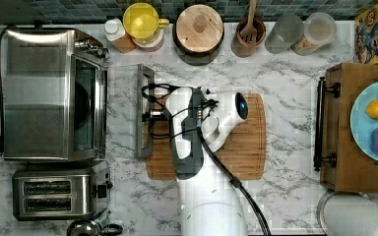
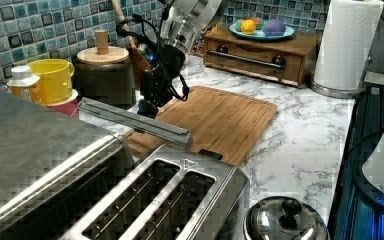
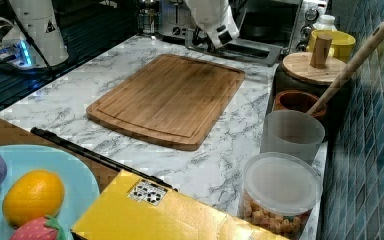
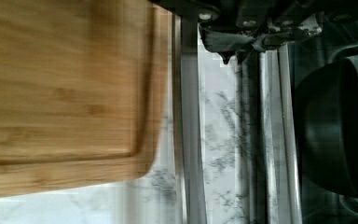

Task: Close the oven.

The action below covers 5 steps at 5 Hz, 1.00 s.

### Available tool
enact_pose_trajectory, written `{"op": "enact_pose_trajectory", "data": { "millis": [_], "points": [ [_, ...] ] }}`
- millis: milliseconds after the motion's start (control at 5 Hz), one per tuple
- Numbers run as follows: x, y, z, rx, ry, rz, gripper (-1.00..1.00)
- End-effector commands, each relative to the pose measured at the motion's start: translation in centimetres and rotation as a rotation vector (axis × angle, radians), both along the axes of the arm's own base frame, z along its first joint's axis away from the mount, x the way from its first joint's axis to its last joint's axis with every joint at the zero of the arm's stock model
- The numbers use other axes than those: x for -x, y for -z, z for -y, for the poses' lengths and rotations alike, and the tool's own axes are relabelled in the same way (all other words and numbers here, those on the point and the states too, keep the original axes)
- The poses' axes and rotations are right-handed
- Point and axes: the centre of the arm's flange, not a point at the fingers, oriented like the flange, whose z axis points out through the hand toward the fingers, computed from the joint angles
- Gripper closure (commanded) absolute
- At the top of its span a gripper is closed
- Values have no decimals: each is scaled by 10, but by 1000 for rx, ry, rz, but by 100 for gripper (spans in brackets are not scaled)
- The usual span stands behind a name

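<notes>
The oven sits at nine o'clock on the desk in the top view, its door dropped flat toward three o'clock, with the bar handle just at the board's edge. A dark bowl rests inside. The gripper hovers at the handle; whether its fingers are wide or narrow I cannot tell. At six o'clock from the oven stands a toaster. A drawer box carrying a blue plate lies at three o'clock.
</notes>
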Motion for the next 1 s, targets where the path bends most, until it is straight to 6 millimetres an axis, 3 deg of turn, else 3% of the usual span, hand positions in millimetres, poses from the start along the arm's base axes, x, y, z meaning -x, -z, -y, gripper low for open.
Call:
{"op": "enact_pose_trajectory", "data": {
  "millis": [200,400,600,800,1000],
  "points": [
    [-29,-221,-214,219,-136,307,100],
    [-22,-233,-227,236,-142,342,100],
    [-5,-263,-234,258,-149,410,100],
    [2,-280,-273,406,-193,411,100],
    [13,-269,-312,541,-220,402,100]
  ]
}}
